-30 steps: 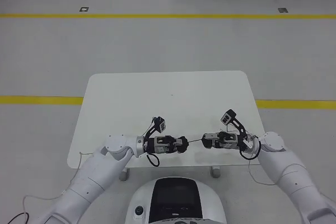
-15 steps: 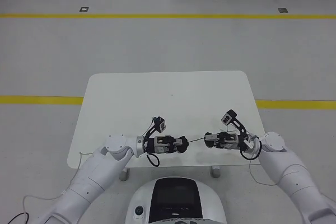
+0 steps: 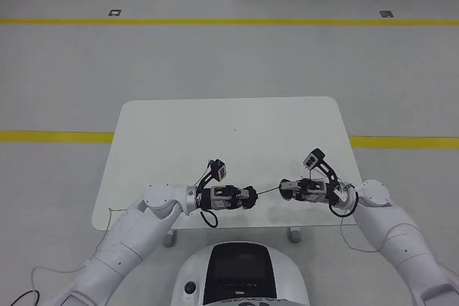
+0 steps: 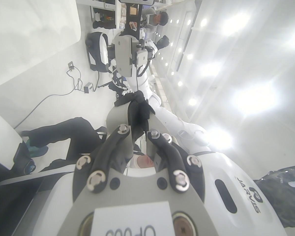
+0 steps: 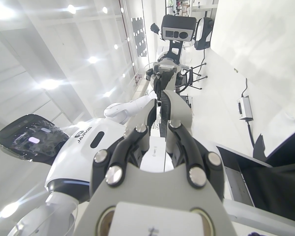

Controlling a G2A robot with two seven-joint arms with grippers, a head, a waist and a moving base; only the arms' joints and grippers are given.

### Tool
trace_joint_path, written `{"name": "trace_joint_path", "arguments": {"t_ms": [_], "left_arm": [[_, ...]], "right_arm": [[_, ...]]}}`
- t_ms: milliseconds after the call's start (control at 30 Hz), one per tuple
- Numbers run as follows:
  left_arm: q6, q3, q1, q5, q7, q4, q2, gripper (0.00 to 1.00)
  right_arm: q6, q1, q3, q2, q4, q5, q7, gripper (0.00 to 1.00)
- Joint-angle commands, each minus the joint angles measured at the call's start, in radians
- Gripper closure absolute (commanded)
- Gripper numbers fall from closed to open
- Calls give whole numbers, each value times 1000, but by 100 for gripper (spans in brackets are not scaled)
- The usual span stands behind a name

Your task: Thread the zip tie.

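A thin black zip tie (image 3: 268, 190) spans the short gap between my two grippers, above the table's front edge. My left gripper (image 3: 253, 196) is shut on one end, and its fingers (image 4: 137, 114) are pressed together around a dark piece. My right gripper (image 3: 282, 191) faces it and is shut on the other end, its fingers (image 5: 169, 106) close together. Both arms are level and point at each other. The wrist views do not show the tie's head or tip clearly.
The white table (image 3: 229, 130) lies under and beyond the grippers, with a tiny dark speck near its middle. A yellow floor line (image 3: 46, 136) runs past both sides of the table.
My right gripper has drawn back slightly to the right, widening the gap a little. The left arm has stayed still.
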State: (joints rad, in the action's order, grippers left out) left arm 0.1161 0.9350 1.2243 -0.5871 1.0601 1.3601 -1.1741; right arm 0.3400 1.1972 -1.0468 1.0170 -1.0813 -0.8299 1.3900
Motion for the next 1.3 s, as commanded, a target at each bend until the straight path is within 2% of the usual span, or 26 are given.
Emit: {"name": "trace_joint_path", "arguments": {"t_ms": [0,300,467,633,700,800,1267], "left_arm": [[0,0,0,0,0,0,0,100],[0,0,0,0,0,0,0,100],[0,0,0,0,0,0,0,100],[0,0,0,0,0,0,0,100],[0,0,0,0,0,0,0,100],[0,0,0,0,0,0,0,100],[0,0,0,0,0,0,0,100]], "right_arm": [[0,-1,1,1,1,-2,0,90],[0,-10,11,4,10,-6,0,89],[0,-16,16,6,18,-7,0,92],[0,-21,18,8,28,-4,0,90],[0,-22,18,9,32,-5,0,91],[0,-23,18,11,35,-5,0,100],[0,-23,9,15,39,19,0,100]]}}
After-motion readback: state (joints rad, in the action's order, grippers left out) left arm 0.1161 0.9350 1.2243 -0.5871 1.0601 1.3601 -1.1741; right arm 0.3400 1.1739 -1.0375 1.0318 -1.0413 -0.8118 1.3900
